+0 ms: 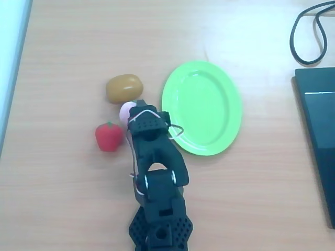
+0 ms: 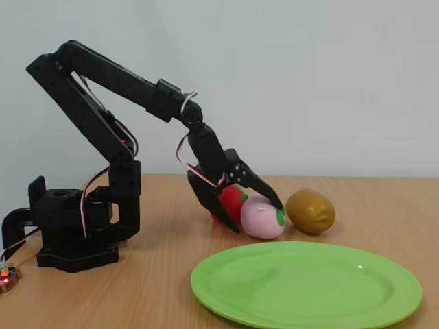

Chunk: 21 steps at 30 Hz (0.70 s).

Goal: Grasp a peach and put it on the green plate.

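Observation:
The pale pink peach rests on the wooden table between the red strawberry and the brown-yellow oval fruit. My black gripper reaches down over it, one finger a little clear of its left side and the other finger curving over its top right; the gripper is still open around it. In the overhead view the gripper covers most of the peach, leaving a pink edge showing. The lime-green oval plate lies empty just right of the gripper and at the table's front in the fixed view.
The strawberry sits left of the arm and the oval fruit just beyond the peach. A dark flat device and a black cable lie at the right edge. The arm's base stands at the left.

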Motion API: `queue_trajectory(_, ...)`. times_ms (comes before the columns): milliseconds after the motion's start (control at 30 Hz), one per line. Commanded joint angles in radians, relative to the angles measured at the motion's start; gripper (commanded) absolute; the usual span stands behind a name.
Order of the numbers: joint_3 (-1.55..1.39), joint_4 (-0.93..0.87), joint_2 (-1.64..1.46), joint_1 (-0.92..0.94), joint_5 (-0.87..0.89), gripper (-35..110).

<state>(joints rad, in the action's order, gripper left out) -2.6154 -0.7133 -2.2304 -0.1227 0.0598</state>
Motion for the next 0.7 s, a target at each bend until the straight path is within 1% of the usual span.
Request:
queue_trajectory(0, 0.049, 0.020, 0.048, 0.002, 0.028, 39)
queue_trajectory(200, 0.124, 0.064, 0.144, 0.015, 0.035, 34)
queue_trajectory(400, 0.141, 0.069, 0.144, 0.003, 0.015, 16)
queue_trajectory(667, 0.140, 0.069, 0.137, 0.000, 0.014, 14)
